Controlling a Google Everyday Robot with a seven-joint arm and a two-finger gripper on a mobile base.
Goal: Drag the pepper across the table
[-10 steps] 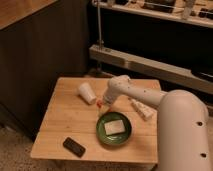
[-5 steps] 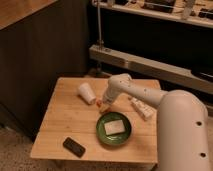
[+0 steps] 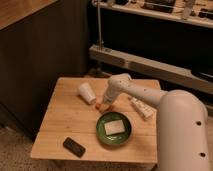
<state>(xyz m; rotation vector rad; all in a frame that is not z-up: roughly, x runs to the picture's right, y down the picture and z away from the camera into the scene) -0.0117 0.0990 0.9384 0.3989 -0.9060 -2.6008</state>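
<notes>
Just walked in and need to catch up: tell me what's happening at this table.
The robot's arm reaches down over the small wooden table, with its gripper low at the orange-red pepper. The pepper lies on the tabletop between the tipped white cup and the green plate. A black phone sits near the front edge.

Orange pepper [image 3: 99, 106] at jaws, mid table [image 3: 67, 120]
</notes>
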